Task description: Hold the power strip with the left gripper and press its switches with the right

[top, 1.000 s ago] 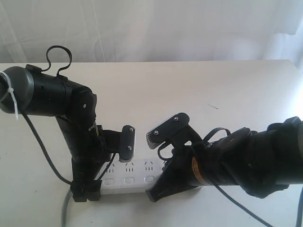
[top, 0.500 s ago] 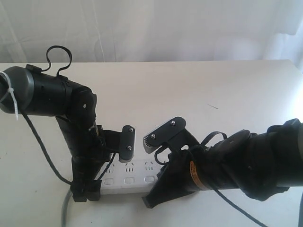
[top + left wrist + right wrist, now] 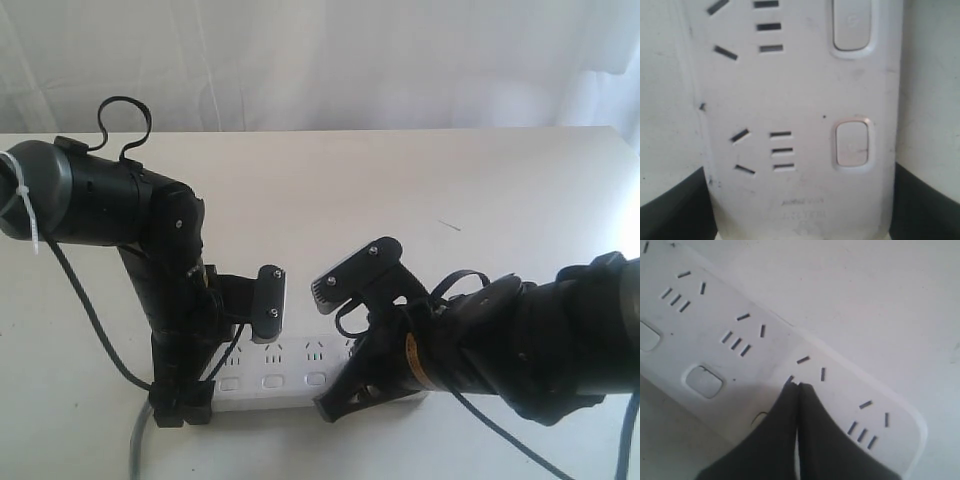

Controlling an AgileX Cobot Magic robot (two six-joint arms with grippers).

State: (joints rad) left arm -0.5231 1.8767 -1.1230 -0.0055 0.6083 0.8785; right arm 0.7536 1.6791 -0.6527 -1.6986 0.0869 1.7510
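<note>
The white power strip (image 3: 268, 392) lies along the table's front edge, its grey cord (image 3: 137, 442) leaving at the left end. My left gripper (image 3: 181, 401) is shut on that cord end. In the left wrist view its black jaws flank the power strip (image 3: 800, 95) on both sides, near the left gripper (image 3: 800, 210). Two switches (image 3: 852, 142) show there. My right gripper (image 3: 334, 404) is shut, with its tip down on the strip's front part. In the right wrist view the right gripper (image 3: 799, 386) rests on the power strip (image 3: 765, 345) and mostly covers one switch. Another switch (image 3: 703, 381) lies beside it.
The white table (image 3: 420, 190) stretches behind the strip, with a white curtain (image 3: 330, 60) beyond its far edge. The bulky right arm (image 3: 520, 345) with the yellow-orange ring label lies low over the table at the right. The left arm (image 3: 100, 205) stands over the strip's left end.
Half a second ago the right gripper's tip sat lower and further left at the strip's front edge; now it is back up and right. The left arm and strip have not moved.
</note>
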